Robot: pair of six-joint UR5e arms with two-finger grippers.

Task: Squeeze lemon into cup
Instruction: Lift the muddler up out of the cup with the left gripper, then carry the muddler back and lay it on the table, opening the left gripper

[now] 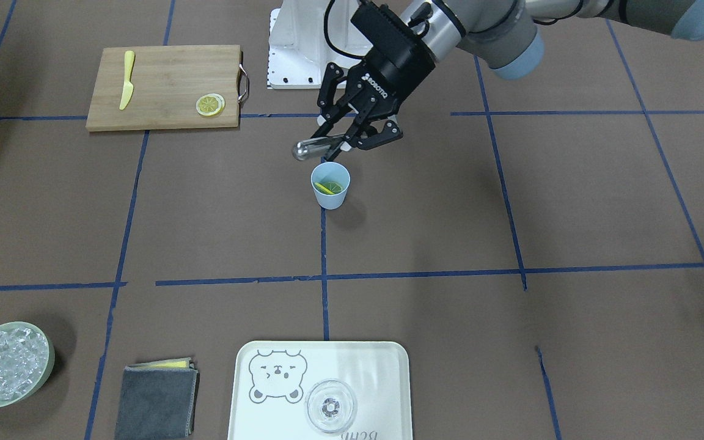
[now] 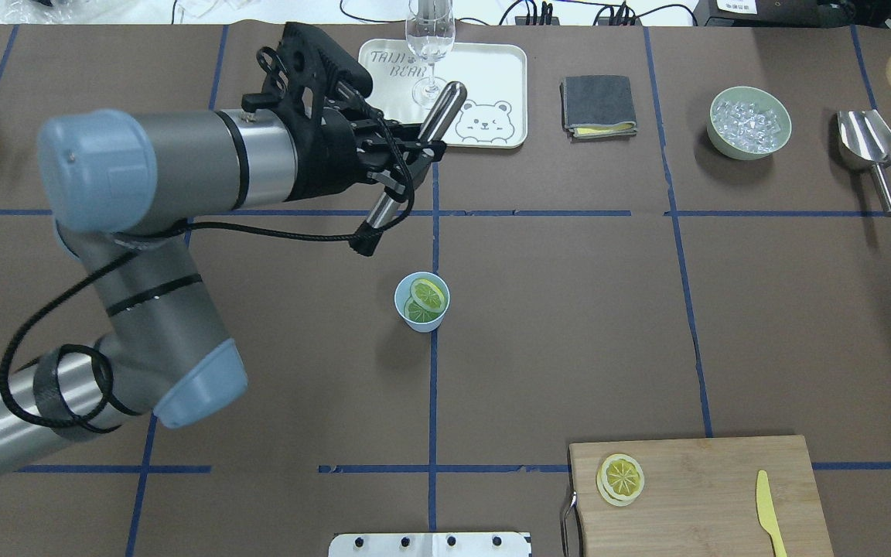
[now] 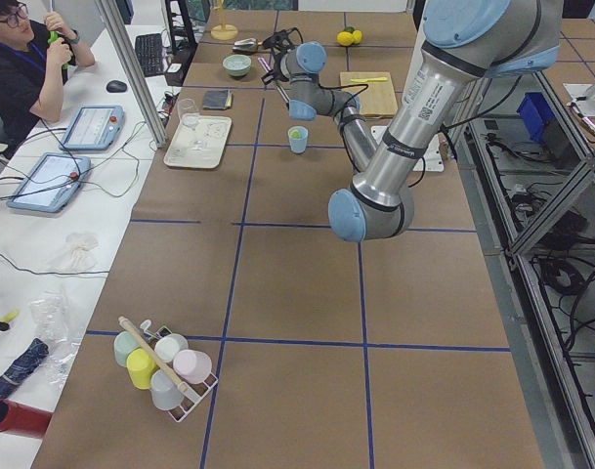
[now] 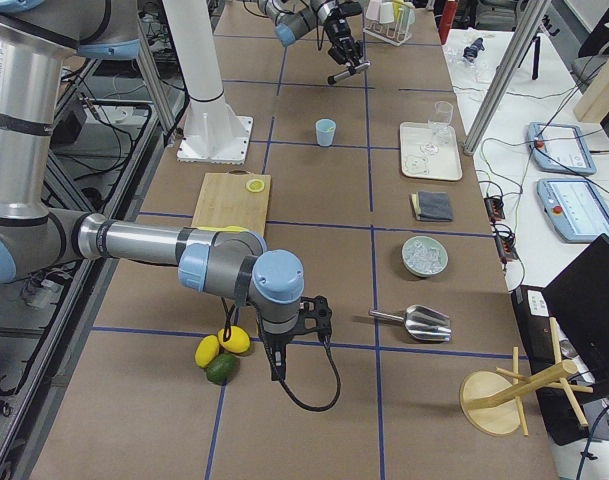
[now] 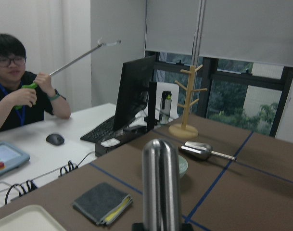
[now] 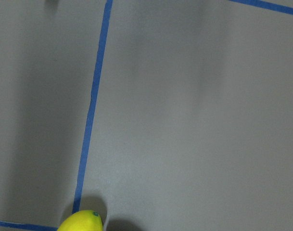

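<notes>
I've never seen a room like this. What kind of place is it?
Most likely a robot lab. A big robot arm reaches over a table marked with blue tape lines, and a person sits beside it with tablets and a computer screen.

- I'm seeing the cup standing mid-table, with lemon slices lying in it.
- My left gripper is hanging high, roughly over the cup, clamping a rod.
- On the far side, the glass is standing on the tray. The cloth, bowl and scoop are lining up to its right.
- Near me on the right, the board is carrying further slices on its left and a knife on its right.
</notes>
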